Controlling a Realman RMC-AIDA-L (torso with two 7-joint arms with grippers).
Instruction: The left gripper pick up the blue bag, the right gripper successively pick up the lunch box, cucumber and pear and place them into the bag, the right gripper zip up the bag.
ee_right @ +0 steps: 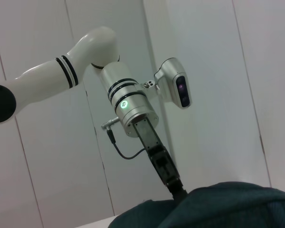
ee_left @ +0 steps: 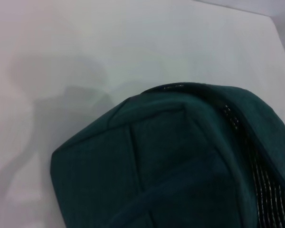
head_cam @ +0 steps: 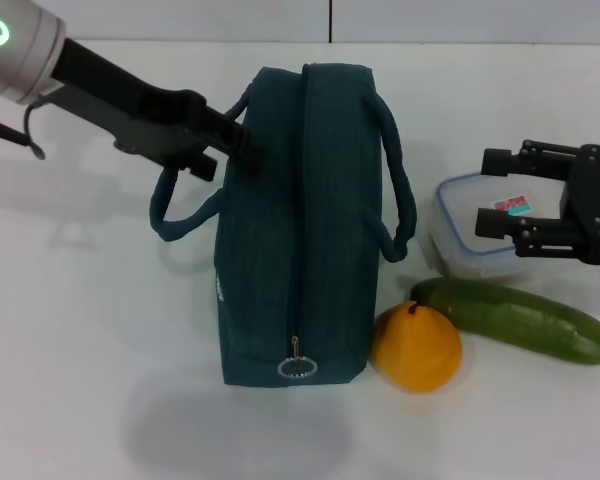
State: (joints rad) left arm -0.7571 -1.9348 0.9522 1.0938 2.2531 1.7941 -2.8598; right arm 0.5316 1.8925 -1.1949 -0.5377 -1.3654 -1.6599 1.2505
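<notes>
The blue bag (head_cam: 295,230) stands in the middle of the table, its top zip line running to a ring pull (head_cam: 296,368) at the near end. My left gripper (head_cam: 230,148) is at the far end of the bag's left cord handle (head_cam: 170,215), touching the bag's side. The bag fills the lower right of the left wrist view (ee_left: 171,156). My right gripper (head_cam: 492,192) is open and empty, hovering over the lunch box (head_cam: 460,245) to the right of the bag. The cucumber (head_cam: 515,320) lies in front of the box. The pear (head_cam: 416,347) sits against the bag's near right corner.
The white table (head_cam: 100,350) extends left of and in front of the bag. A white panelled wall (head_cam: 430,20) runs along the back. The right wrist view shows the left arm (ee_right: 128,99) reaching down to the bag (ee_right: 218,209).
</notes>
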